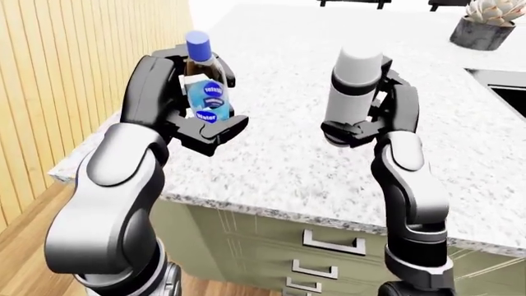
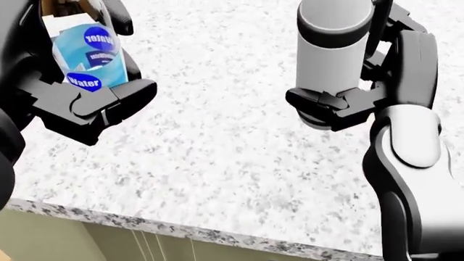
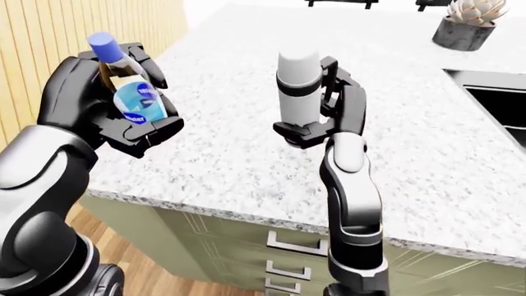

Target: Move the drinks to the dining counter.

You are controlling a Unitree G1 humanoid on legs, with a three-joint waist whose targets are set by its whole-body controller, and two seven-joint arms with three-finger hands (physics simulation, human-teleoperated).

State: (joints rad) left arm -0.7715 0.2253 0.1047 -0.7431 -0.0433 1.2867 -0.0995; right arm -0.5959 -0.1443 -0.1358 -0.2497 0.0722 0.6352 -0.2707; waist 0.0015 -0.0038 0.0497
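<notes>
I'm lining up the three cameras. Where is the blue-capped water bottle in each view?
Left-eye view: the clear water bottle with the blue cap and blue label is upper left, gripped in the left hand.
Head view: top left corner, label showing, cap cut off.
Right-eye view: upper left.
Shared landmark: the grey cylindrical flask in the right hand, over the speckled granite counter.

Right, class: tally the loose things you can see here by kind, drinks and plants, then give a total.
Drinks: 2, the water bottle in the left hand and the grey flask in the right hand.
Plants: 1, the potted plant.
Total: 3
</notes>
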